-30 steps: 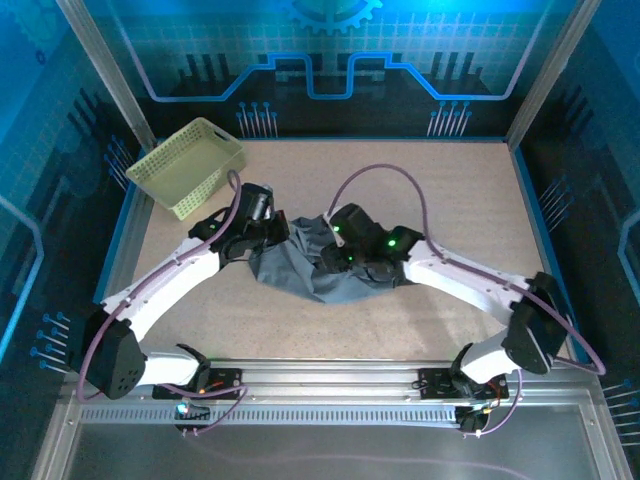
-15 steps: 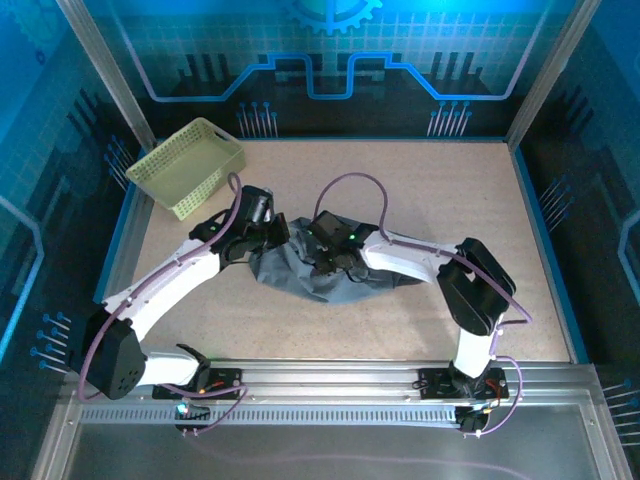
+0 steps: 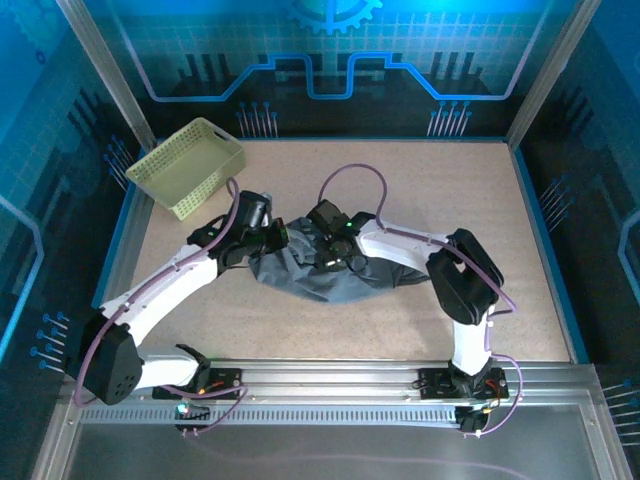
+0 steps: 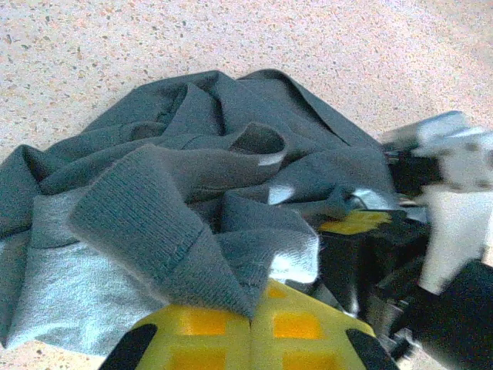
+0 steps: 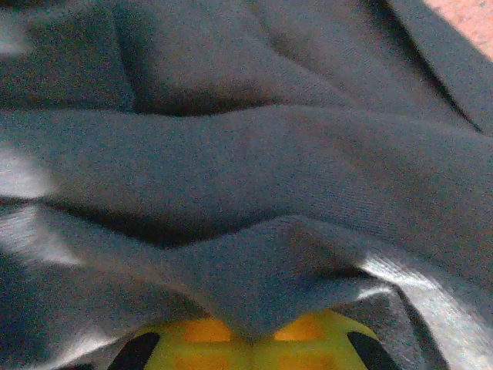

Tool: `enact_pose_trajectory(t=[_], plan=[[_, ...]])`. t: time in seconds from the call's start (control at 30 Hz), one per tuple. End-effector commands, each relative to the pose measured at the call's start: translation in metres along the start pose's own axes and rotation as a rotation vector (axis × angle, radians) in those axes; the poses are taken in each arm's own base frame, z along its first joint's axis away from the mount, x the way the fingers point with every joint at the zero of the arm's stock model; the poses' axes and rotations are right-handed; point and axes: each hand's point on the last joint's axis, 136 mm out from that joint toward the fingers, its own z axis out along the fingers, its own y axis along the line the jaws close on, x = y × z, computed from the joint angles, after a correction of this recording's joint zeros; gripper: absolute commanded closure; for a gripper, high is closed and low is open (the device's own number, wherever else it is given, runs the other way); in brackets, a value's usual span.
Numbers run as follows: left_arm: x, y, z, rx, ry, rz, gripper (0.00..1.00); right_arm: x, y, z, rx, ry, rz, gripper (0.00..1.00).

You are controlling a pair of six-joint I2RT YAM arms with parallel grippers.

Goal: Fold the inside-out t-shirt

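Note:
The inside-out t-shirt (image 3: 330, 282) lies crumpled in a dark slate-grey heap at the table's middle. My left gripper (image 3: 278, 238) sits at the heap's upper left edge, shut on a ribbed fold of the t-shirt (image 4: 192, 254) that rises from between its yellow fingers (image 4: 308, 327). My right gripper (image 3: 328, 252) is pressed into the top of the heap, close beside the left one. It is shut on a pinched ridge of the t-shirt (image 5: 269, 270) above its yellow fingers (image 5: 323, 339). The right gripper's black body (image 4: 431, 231) shows at the right of the left wrist view.
A pale yellow-green lattice basket (image 3: 187, 166) stands at the far left corner of the speckled table (image 3: 460, 190). Blue walls (image 3: 330, 60) and metal posts ring the table. The arm bases sit on a metal rail (image 3: 330, 385) at the near edge.
My right arm swung left and folded inward, bringing its gripper onto the heap's top, and it shut on the fabric. The left gripper stayed shut and shifted slightly.

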Motion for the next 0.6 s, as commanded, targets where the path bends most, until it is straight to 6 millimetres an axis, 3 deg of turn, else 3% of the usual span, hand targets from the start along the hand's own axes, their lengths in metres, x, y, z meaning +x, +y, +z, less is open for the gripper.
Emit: enact_pose_trajectory(t=[0.0,0.23,0.33,0.47,0.57], plan=[[-0.013,0.002,-0.009,0.001,-0.028,-0.019,1.0,-0.015,0.007,-0.06,-0.05,-0.11,-0.035,1.0],[-0.034,0.001,-0.024,-0.002,-0.078,-0.017,1.0,0.015,0.001,-0.133,-0.182,-0.23,-0.046,1.0],[-0.036,0.006,-0.022,-0.016,-0.075,-0.024,1.0,0.03,-0.007,-0.152,-0.249,-0.254,-0.026,1.0],[-0.032,0.006,-0.011,-0.002,-0.043,-0.034,1.0,0.044,-0.012,-0.158,-0.312,-0.26,0.001,1.0],[-0.027,0.001,0.004,0.022,0.011,-0.031,1.0,0.05,-0.017,-0.139,-0.332,-0.233,0.046,1.0]])
